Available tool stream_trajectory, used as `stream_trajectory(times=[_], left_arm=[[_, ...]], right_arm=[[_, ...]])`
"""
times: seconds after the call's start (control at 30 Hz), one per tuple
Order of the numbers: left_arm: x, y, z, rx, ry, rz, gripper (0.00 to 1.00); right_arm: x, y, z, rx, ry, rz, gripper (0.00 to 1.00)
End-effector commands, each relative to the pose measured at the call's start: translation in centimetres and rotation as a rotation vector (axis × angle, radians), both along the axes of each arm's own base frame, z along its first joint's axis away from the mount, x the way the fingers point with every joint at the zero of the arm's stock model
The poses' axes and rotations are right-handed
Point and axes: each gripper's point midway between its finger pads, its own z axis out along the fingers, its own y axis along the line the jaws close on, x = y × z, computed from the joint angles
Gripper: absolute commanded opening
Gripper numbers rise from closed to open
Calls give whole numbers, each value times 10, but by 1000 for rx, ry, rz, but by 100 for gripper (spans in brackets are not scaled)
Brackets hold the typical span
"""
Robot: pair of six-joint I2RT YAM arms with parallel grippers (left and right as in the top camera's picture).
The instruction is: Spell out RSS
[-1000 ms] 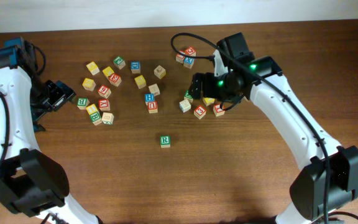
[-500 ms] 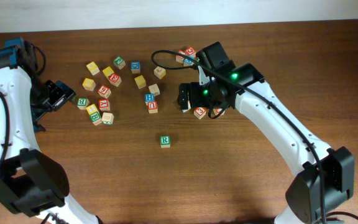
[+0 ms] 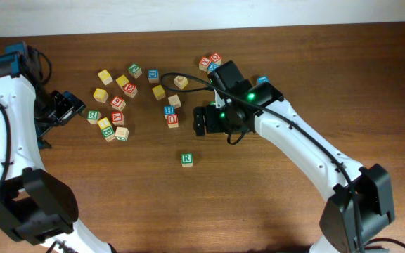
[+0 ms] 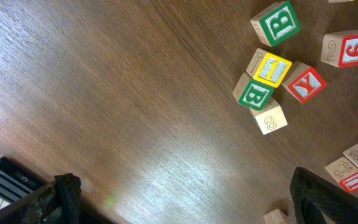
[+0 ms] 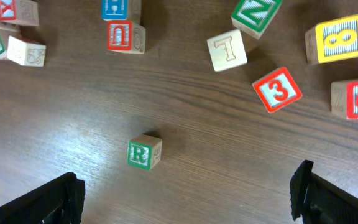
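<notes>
The right gripper [image 3: 201, 121] hangs low over the middle of the table [image 3: 259, 204], its fingers spread wide with nothing between them. The left gripper [image 3: 62, 107] is held near the left edge, also wide open and empty, with mostly bare wood between its fingers in its wrist view. Across the far half of the table lies a loose scatter of wooden alphabet cubes [image 3: 118, 103], thickest on the left, with a smaller group behind the right arm. The R cube [image 3: 186, 159] stands alone on the near side of that scatter, well apart from every other cube. Its green-bordered R faces up, and it lies below and a little left of the right gripper in the overhead view. In the right wrist view it sits on open wood ahead of the fingertips, somewhat left of centre. The S cubes cannot be picked out. Several yellow-topped cubes [image 3: 100, 95] sit in the left scatter, but their letters are too small to read from above. Close behind the R cube, a blue H cube [image 3: 169, 110] touches a red U cube [image 3: 173, 120]. Further right in the right wrist view are a plain 7 cube [image 5: 227, 51], a red 3 cube [image 5: 277, 89] and a yellow 8 cube [image 5: 339, 38].
</notes>
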Motion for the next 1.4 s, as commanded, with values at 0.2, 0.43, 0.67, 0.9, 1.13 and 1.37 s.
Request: stream_trajectory(times=[0.2, 0.43, 0.67, 0.9, 1.13, 1.37], left_arm=[[-2, 0, 1, 0, 1, -2, 99], [-2, 0, 1, 0, 0, -2, 99], [-2, 0, 1, 0, 0, -2, 99], [-2, 0, 1, 0, 0, -2, 99], [-2, 0, 1, 0, 0, -2, 99], [-2, 0, 1, 0, 0, -2, 99]], right_arm=[[16, -4, -19, -29, 8, -180, 98], [41, 12, -8, 45, -95, -182, 98], [63, -16, -5, -88, -215, -272, 98], [91, -81, -4, -165, -245, -429, 98], [105, -146, -8, -170, -196, -565, 98], [102, -131, -10, -44, -128, -525, 98]])
